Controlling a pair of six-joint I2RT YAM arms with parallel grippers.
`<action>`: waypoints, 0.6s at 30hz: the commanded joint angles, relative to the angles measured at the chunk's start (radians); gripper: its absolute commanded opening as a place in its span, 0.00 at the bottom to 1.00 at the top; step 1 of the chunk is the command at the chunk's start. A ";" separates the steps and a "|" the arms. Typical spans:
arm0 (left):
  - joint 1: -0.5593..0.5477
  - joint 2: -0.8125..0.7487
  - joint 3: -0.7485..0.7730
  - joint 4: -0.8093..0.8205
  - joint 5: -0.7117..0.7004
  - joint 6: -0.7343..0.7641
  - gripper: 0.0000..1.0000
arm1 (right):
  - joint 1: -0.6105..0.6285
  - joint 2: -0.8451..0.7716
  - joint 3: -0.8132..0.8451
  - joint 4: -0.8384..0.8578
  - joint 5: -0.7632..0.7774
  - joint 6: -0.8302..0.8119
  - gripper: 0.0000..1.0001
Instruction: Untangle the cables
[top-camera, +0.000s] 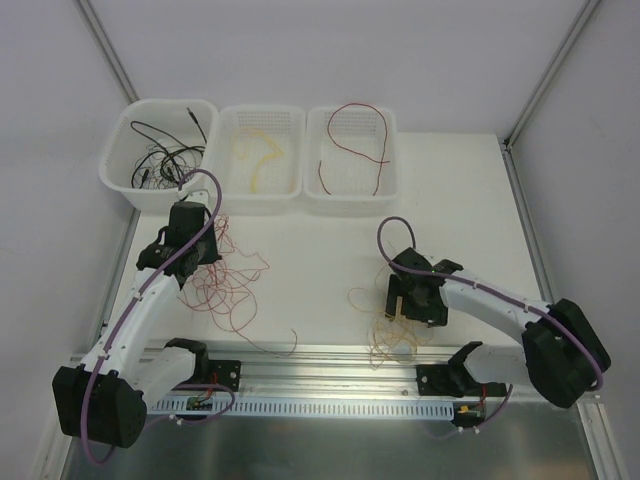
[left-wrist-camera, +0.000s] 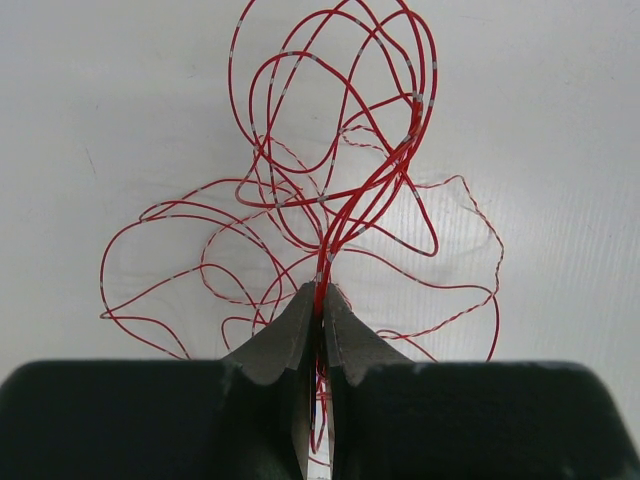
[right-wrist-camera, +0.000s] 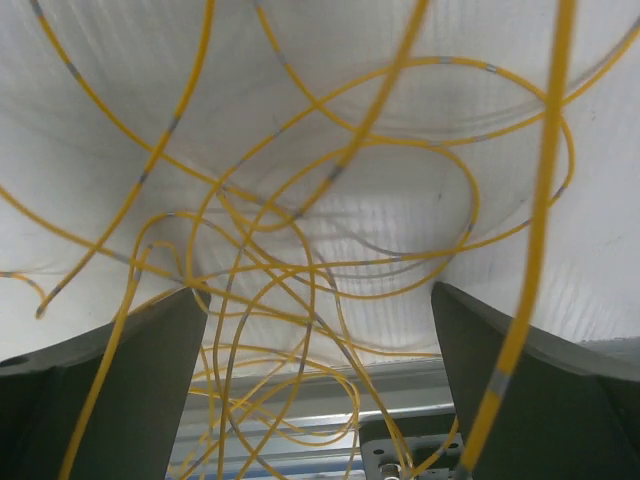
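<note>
Cables lay in two loose heaps on the white table (top-camera: 330, 200), with more sorted by colour in three baskets along its 12 o'clock edge. Seen from above, the left arm (top-camera: 140, 310) reached from 7 o'clock toward 10 o'clock, and the right arm (top-camera: 500, 305) reached from 4 o'clock in toward the table's middle. An aluminium rail (top-camera: 330, 358) ran across the 6 o'clock edge between the arm bases.

The left basket (top-camera: 128, 188) at 11 o'clock held black cables (top-camera: 160, 160). The middle basket (top-camera: 255, 203) at 12 o'clock held a yellow cable (top-camera: 262, 150). The right basket (top-camera: 350, 203) at 1 o'clock held one red cable (top-camera: 345, 148).

The red tangle (top-camera: 225, 285) (left-wrist-camera: 330, 200) sprawled at 9 o'clock on the table in curly overlapping loops, running out toward 6 o'clock. The yellow tangle (top-camera: 395, 330) (right-wrist-camera: 300, 270) sat at 5 o'clock, partly over the rail.

The left gripper (top-camera: 200, 252) (left-wrist-camera: 320, 295) stood at the 12 o'clock end of the red tangle. Its jaws were pressed together, pinching a small bundle of red strands that rose straight from between the tips. The right gripper (top-camera: 408, 300) (right-wrist-camera: 320, 300) hung over the yellow tangle with its fingers (right-wrist-camera: 150, 360) spread wide. Yellow loops crossed the gap between them. One strand passed in front of the 3 o'clock finger and another in front of the 9 o'clock one, but none was clamped.
</note>
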 joint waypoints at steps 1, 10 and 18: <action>0.012 0.001 0.010 0.002 0.022 0.006 0.05 | 0.046 0.083 0.066 0.049 0.071 0.035 0.97; 0.012 -0.002 0.012 0.005 0.028 0.006 0.05 | 0.094 0.245 0.128 0.156 0.008 -0.005 0.25; 0.012 0.006 0.013 0.004 0.034 0.008 0.05 | 0.183 0.228 0.500 -0.038 0.089 -0.184 0.01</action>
